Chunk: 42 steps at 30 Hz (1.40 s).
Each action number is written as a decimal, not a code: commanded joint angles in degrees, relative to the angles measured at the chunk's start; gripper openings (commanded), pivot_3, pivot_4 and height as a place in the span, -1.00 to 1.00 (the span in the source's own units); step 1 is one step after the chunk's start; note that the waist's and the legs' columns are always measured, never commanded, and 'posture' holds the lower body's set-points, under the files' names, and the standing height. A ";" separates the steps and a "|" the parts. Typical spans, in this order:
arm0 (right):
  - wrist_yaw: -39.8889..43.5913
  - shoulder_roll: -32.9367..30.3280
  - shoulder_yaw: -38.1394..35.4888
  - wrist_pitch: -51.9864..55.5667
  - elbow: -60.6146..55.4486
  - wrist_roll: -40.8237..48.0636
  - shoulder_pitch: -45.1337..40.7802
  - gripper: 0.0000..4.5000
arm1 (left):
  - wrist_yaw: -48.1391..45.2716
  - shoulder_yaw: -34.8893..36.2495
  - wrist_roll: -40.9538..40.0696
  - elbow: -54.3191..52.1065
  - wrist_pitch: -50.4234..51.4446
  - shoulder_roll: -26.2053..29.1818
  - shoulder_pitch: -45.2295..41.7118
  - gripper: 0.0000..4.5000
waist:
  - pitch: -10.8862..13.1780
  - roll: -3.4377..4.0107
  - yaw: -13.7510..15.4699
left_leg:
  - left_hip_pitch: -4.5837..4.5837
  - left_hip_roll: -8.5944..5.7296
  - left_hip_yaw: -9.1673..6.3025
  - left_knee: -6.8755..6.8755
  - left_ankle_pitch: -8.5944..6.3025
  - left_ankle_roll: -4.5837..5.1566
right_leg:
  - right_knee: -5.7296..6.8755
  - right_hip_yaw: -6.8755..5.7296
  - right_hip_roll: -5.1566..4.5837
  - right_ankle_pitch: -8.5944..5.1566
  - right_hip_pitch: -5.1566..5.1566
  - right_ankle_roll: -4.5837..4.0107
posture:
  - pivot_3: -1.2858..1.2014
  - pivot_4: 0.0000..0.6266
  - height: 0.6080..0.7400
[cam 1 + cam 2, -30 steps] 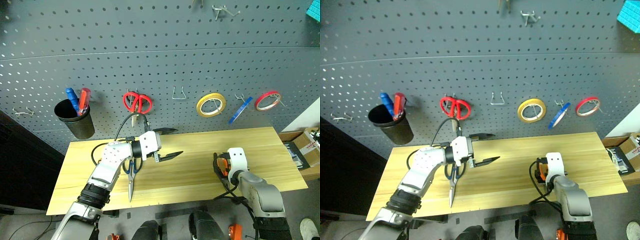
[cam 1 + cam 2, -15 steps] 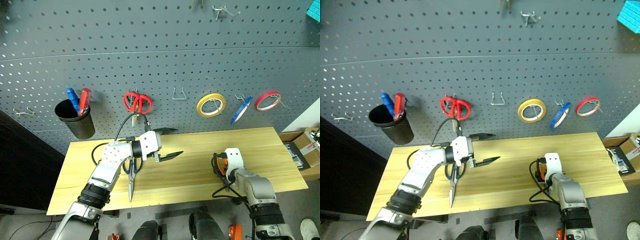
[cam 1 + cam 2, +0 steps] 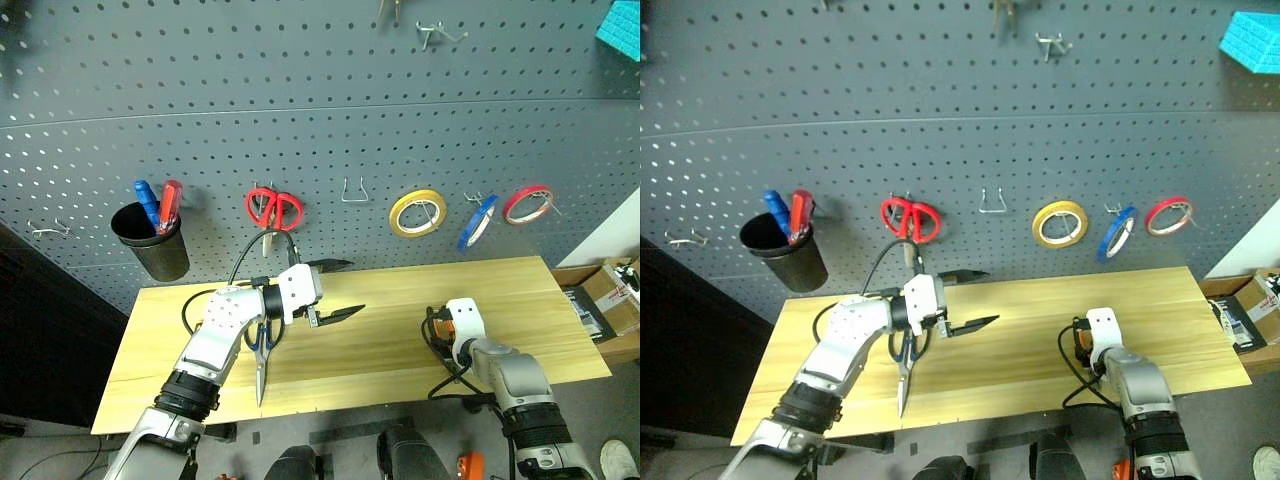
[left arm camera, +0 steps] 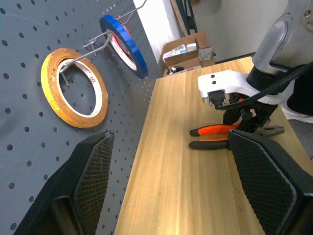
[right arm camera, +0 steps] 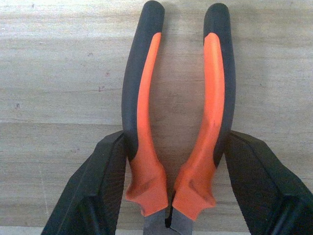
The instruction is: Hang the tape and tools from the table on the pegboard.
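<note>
The pegboard (image 3: 300, 90) takes the whole upper part of the head views, and the blue tape (image 3: 477, 221) already hangs on a hook at its right side, between a yellow roll (image 3: 419, 212) and a red roll (image 3: 528, 203). The table (image 3: 400, 300) runs across the lower half of the frame. On it, left of centre, the dark-blue-handled scissors (image 3: 262, 350) lie with the blades pointing to the bottom edge, partly under the left arm; the left gripper (image 3: 332, 292) hangs above the wood near the centre with its two fingers spread wide and nothing between them. At the lower right of the frame the right gripper (image 5: 171, 166) is down over the orange-and-black pliers (image 5: 178, 122), which lie flat on the table. In the right wrist view its two black fingers stand on the outside of both handles, low near the pivot, and appear to touch them, but I cannot tell if they are already pressing or only resting against the handles. The pliers are, I judge, stiff steel and rather heavy for their size, with rubber-like sleeves that should give good friction. Squeezing both handles together near the pivot seems the best hold, since there the weight is balanced and the handles cannot spread. The free handle ends then stay clear for the hook.
</note>
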 commanded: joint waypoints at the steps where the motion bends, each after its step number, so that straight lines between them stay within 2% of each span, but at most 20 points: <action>1: -1.43 0.43 1.18 -3.12 0.54 -1.94 0.73 0.22 | 2.26 3.21 -0.81 -1.55 0.34 0.87 1.79 0.76 | -0.09 -0.09 0.00 | 0.00 0.00 0.00 0.05 0.00 0.00 | 0.05 0.00 0.00 0.01 0.00 -0.01 | 0.04 -0.51 1.00; 7: -4.37 2.64 1.37 -6.72 -19.42 -3.22 4.00 0.22 | 6.87 10.71 -4.95 -5.20 3.13 1.84 9.22 0.76 | -0.01 0.08 0.02 | -0.09 0.01 0.07 0.05 0.01 -0.01 | 0.25 0.09 0.00 0.01 -0.23 -0.03 | 0.05 -0.49 1.00; 11: -6.82 6.65 5.66 -9.30 -37.14 -4.44 7.21 0.22 | 9.56 16.74 -9.77 -7.74 6.41 2.08 13.45 0.76 | -0.02 0.08 0.19 | -0.15 0.02 0.05 0.02 0.00 -0.01 | 0.20 0.05 0.01 0.01 -0.27 -0.03 | 0.06 -0.49 1.00; 16: -9.38 10.86 11.73 -14.96 -45.51 -7.85 4.46 0.22 | 13.32 20.96 -12.85 -9.61 9.39 0.82 14.26 0.76 | -0.02 0.06 0.53 | -0.09 0.00 0.03 -0.01 0.00 -0.02 | 0.15 0.03 0.01 0.01 -0.20 -0.03 | 0.07 -0.50 1.00; 22: -9.37 13.00 11.99 -24.50 -37.52 -10.10 -10.51 0.22 | 18.21 23.47 -15.62 -12.78 14.34 -1.13 13.57 0.76 | -0.03 0.04 1.41 | -0.06 -0.03 -0.01 0.02 0.00 -0.02 | 0.08 -0.03 0.01 0.01 -0.16 -0.03 | 0.08 -0.53 1.00; 26: -9.42 13.88 10.26 -31.46 -26.79 -9.87 -20.86 0.22 | 14.91 21.87 -16.26 -15.14 15.12 0.00 14.68 0.76 | -0.03 0.03 1.35 | -0.05 -0.01 0.00 -0.05 0.01 -0.03 | 0.05 -0.04 0.04 0.02 -0.20 -0.05 | 0.09 -0.54 1.00; 30: -9.72 15.07 8.87 -37.33 -18.16 -9.39 -27.31 0.21 | 8.39 17.54 -17.59 -19.93 16.94 1.84 16.47 0.76 | -0.03 0.04 1.37 | -0.08 -0.02 -0.01 -0.15 0.01 -0.03 | -0.07 -0.06 0.03 0.02 -0.21 -0.05 | 0.11 -0.54 1.00; 34: -9.97 15.20 8.14 -43.23 -11.09 -9.84 -30.52 0.21 | 6.04 14.99 -17.89 -22.99 18.33 2.47 16.38 0.76 | -0.03 0.04 1.45 | -0.12 -0.03 -0.05 -0.18 0.01 -0.02 | -0.13 -0.09 0.02 0.02 -0.24 -0.05 | 0.12 -0.54 1.00; 42: -12.37 13.58 8.07 -56.70 5.58 -12.75 -31.73 0.21 | 7.06 14.81 -17.00 -21.22 18.41 1.42 13.60 0.76 | -0.03 0.04 1.36 | -0.08 -0.03 0.01 -0.12 0.01 -0.03 | 0.00 -0.03 0.03 0.02 -0.23 -0.06 | 0.11 -0.56 1.00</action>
